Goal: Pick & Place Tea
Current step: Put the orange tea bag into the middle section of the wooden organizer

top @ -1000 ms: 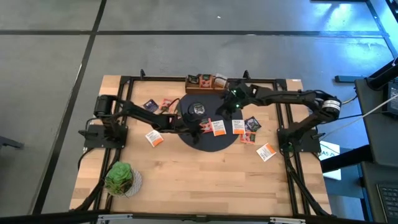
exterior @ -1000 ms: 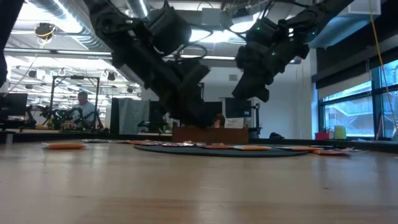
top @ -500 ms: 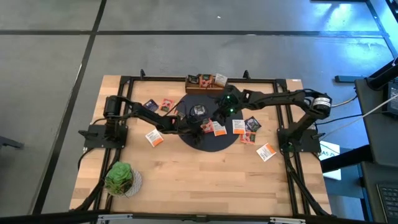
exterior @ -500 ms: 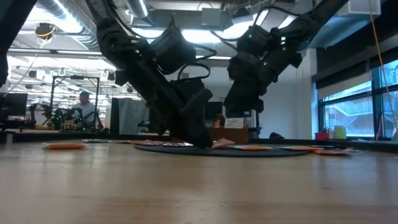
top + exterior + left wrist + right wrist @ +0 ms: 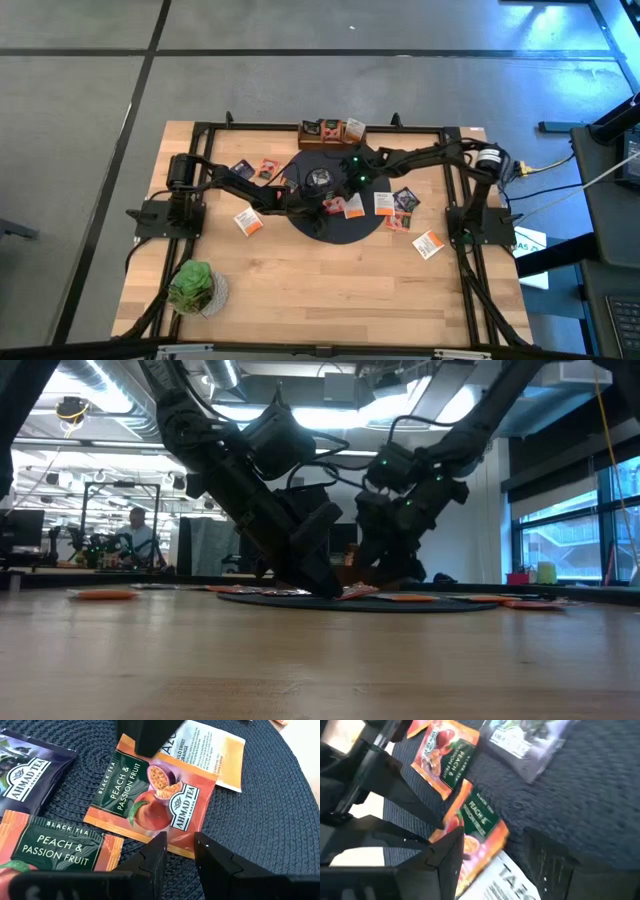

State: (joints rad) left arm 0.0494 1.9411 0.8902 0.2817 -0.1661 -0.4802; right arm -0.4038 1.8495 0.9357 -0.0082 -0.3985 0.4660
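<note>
Risked a clash: left gripper [image 5: 176, 851], narrowly parted, and right gripper [image 5: 492, 852], half open, crowded one peach packet [image 5: 152, 802] between them.

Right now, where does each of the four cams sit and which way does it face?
High view: overhead, straight down on the wooden table; both arms reach onto the black round mat.
Low view: table-top height, level across into the room; both arms drop in from above.
Left wrist view: past the left gripper at a peach & passion fruit tea packet.
Right wrist view: past the right gripper, down at the mat.
Shared: both wrist views show that packet and the white packet beside it.
</note>
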